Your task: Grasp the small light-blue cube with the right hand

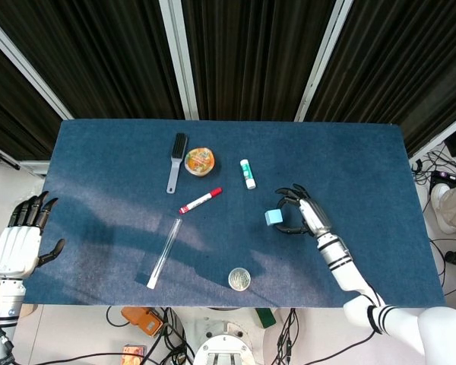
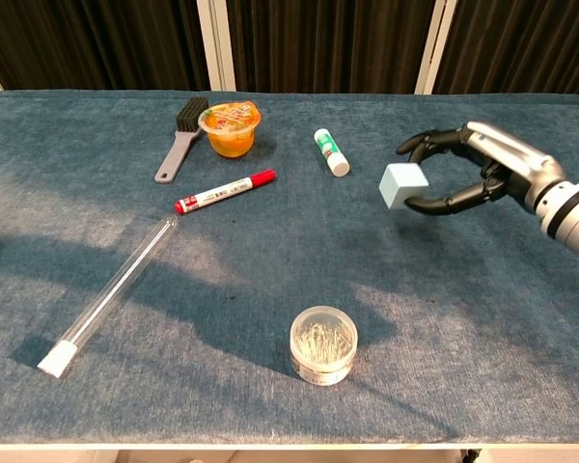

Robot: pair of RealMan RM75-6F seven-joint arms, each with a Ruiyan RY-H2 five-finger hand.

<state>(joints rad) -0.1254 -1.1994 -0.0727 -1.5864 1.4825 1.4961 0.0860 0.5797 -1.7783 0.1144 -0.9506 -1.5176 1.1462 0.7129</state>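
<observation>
A wide table covered with dark blue cloth (image 1: 365,152) (image 2: 96,241) stood in front of black curtains, and it was the biggest thing in the room. Two robot hands were there. The right hand (image 1: 305,214) (image 2: 482,172), silver with black fingers, was over the right part of the table and its fingers curved around the small light-blue cube (image 1: 273,217) (image 2: 403,185), pinching it from both sides. The left hand (image 1: 19,239), white with black fingers, hung outside the left edge of the table, holding nothing, with its fingers apart and pointing up.

On the cloth I counted six loose things besides the cube, one of each kind. One long clear tube with a white cap (image 1: 164,252) (image 2: 111,295) lay diagonally at the front left. One grey brush with black bristles (image 1: 176,161) (image 2: 179,138) lay at the back, just beside one round cup with orange content (image 1: 201,160) (image 2: 231,128). One red marker with a white label (image 1: 200,200) (image 2: 225,191) lay near them. One white glue stick with a green band (image 1: 247,173) (image 2: 331,151) lay to the right of the cup. One small round transparent jar (image 1: 239,278) (image 2: 323,343) stood near the front edge.

The cube was only one, pale blue, with flat plain faces and sharp edges. In the chest view it appeared lifted off the cloth, between the fingertips, to the right of the glue stick.
</observation>
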